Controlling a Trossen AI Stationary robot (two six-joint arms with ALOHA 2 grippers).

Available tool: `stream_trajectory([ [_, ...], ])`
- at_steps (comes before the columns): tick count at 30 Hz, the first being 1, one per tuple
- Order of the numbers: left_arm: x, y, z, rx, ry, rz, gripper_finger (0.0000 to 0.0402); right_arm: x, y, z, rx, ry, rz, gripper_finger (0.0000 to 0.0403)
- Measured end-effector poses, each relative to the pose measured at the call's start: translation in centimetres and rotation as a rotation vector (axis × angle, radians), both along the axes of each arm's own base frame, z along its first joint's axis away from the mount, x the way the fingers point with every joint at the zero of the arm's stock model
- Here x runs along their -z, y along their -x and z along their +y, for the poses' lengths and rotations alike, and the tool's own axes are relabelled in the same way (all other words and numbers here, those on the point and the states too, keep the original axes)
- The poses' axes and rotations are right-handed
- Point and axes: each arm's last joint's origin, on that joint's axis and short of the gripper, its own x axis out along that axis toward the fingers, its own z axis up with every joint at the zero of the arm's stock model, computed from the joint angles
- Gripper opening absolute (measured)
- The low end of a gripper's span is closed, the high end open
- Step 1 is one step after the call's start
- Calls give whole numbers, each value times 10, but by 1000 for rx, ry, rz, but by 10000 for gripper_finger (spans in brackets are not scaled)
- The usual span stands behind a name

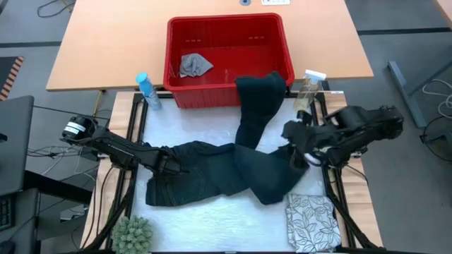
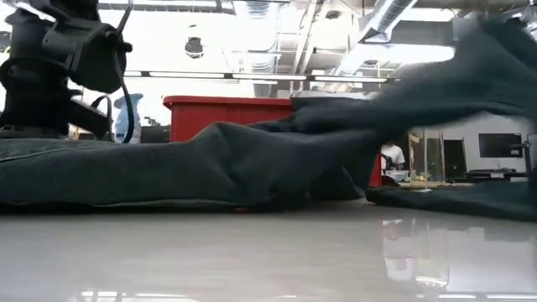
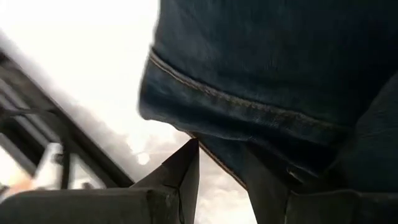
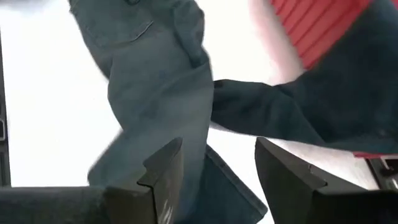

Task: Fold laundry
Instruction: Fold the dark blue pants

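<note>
White table (image 1: 212, 212): jeans (image 1: 205, 180) spread across, leaf-print cloth (image 1: 313, 222) folded near corner, red basket (image 1: 229, 92) at back edge.

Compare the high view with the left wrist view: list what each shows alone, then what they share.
Only the high view: the red basket holding a small grey cloth, the leaf-print cloth, a blue bottle and the right gripper.
Only the left wrist view: the stitched hem at the left gripper, whose jaws are part open.
Both: the jeans.
</note>
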Motion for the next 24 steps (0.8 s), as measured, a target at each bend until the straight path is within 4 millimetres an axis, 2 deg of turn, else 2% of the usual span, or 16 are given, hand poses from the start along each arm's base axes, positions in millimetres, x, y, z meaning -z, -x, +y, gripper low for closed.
stream_trajectory([
  [3,9,6,0,-25,51,-4,106,-3,4,3,26,-28,-8,224],
  [5,12,8,-1,-35,63,2,106,5,2,16,6,-67,12,223],
  [9,9,8,-2,-20,46,0,106,40,-6,60,-56,-58,99,222],
  [17,2,0,-4,63,76,-35,106,124,-28,148,36,-3,230,221],
  [20,2,-1,-5,66,83,-39,106,155,-41,174,55,27,268,221],
  [24,2,-1,-5,76,99,-40,106,174,-51,197,94,34,282,221],
])
